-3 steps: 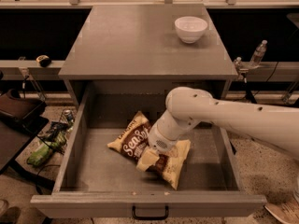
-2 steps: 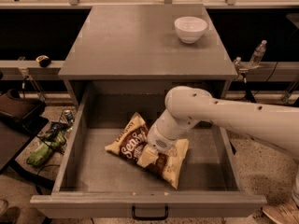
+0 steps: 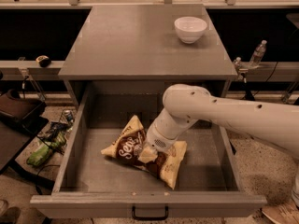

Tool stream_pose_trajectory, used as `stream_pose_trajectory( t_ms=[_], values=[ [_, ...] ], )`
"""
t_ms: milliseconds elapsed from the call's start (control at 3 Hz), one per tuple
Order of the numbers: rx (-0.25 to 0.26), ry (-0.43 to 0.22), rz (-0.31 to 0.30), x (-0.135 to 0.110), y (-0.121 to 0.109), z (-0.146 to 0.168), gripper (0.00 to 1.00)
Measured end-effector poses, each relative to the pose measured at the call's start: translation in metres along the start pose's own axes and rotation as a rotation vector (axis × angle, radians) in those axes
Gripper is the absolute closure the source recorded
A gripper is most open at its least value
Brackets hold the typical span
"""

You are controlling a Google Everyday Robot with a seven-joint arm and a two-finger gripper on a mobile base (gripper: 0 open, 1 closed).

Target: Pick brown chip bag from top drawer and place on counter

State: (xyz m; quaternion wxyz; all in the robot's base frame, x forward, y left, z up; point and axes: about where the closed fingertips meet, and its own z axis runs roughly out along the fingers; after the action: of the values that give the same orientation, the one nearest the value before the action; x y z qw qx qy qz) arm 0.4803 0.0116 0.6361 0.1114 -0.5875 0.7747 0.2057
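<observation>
Movement is small: the brown chip bag (image 3: 126,148) has slid slightly toward the left wall of the top drawer (image 3: 140,204) since a second ago. The gripper (image 3: 148,154) sits on the bag's middle, and it grips the bag. There is one bag, one drawer and one white bowl (image 3: 190,28), which stands on the counter (image 3: 131,41) behind the drawer. Bare drawer floor surrounds the bag.
</observation>
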Motion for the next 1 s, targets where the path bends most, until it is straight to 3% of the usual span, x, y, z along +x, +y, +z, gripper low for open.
stream_pose_trajectory(
  t_ms=[333, 667, 1000],
  values=[
    [0.000, 0.000, 0.000, -0.001, 0.000, -0.002, 1.00],
    [0.059, 0.047, -0.018, -0.020, 0.009, -0.048, 1.00],
    [0.233, 0.107, -0.056, -0.079, 0.018, -0.159, 1.00]
  ],
)
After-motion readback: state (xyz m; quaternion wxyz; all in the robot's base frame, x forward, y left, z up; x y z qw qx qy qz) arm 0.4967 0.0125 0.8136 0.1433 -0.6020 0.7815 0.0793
